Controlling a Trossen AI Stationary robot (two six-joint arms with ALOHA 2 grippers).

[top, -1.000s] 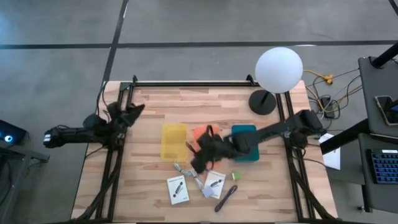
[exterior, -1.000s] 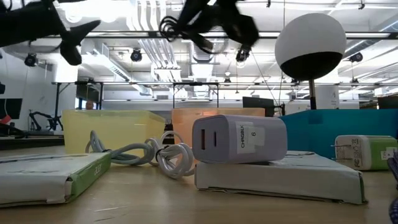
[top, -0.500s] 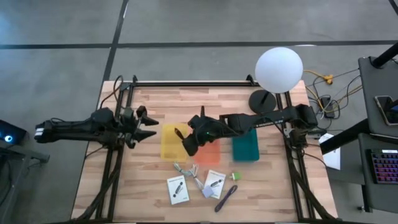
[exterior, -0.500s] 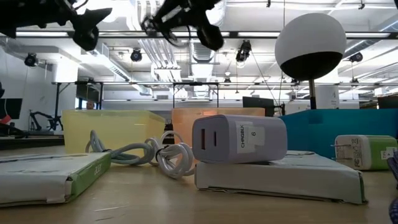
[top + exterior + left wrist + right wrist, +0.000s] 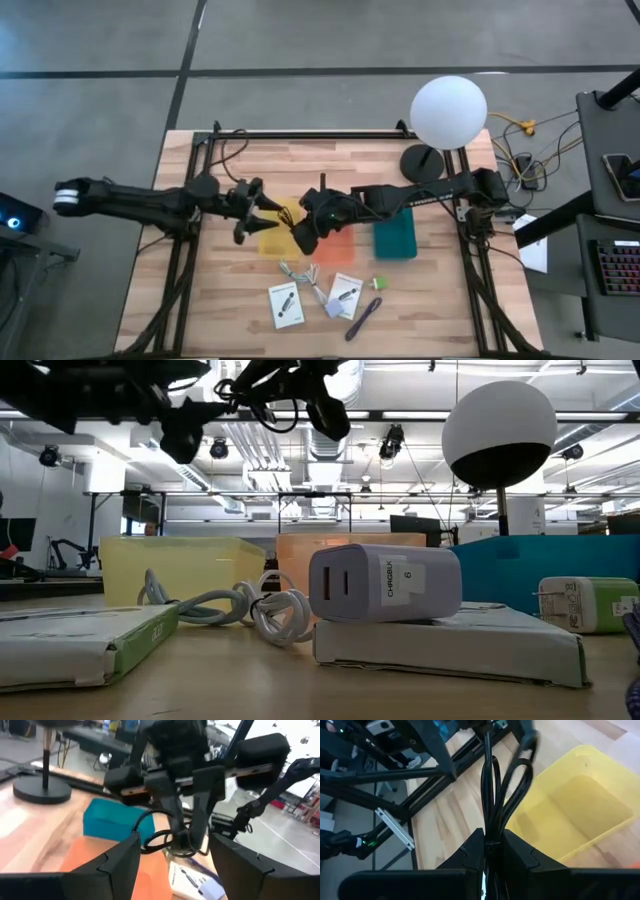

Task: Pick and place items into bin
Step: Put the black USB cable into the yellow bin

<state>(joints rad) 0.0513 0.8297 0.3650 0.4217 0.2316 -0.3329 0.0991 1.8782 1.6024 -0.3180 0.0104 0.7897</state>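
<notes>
My right gripper (image 5: pixel 301 238) hangs shut on a coiled black cable (image 5: pixel 492 780) over the gap between the yellow bin (image 5: pixel 279 230) and the orange bin (image 5: pixel 338 243). My left gripper (image 5: pixel 257 211) is open and level at the yellow bin's left side, facing the right gripper, with nothing between its fingers. A white cable (image 5: pixel 296 273), two white cards (image 5: pixel 287 305) (image 5: pixel 345 294), a white charger (image 5: pixel 385 582), a green cube (image 5: pixel 378 284) and a purple strap (image 5: pixel 363 318) lie on the near part of the table. My right gripper pinches the bundled strands of the black cable (image 5: pixel 488 831) between its two fingers. The fingers slant downward from the table's right. The cable's loops (image 5: pixel 156 839) stick out past the fingertips and sag a little, lifted clear above the bins.
A teal bin (image 5: pixel 394 233) stands right of the orange one. A white globe lamp (image 5: pixel 448 111) on a black foot stands at the far right corner. The table's black frame rails (image 5: pixel 185 270) run along both sides. Bare wood lies at the far left.
My left gripper has swung from the table's left edge toward the right, rolling as it went, and now stands by the yellow bin. My right gripper has carried the cable leftward from over the orange bin toward the yellow bin, then slowed. Neither gripper has opened or shut.
</notes>
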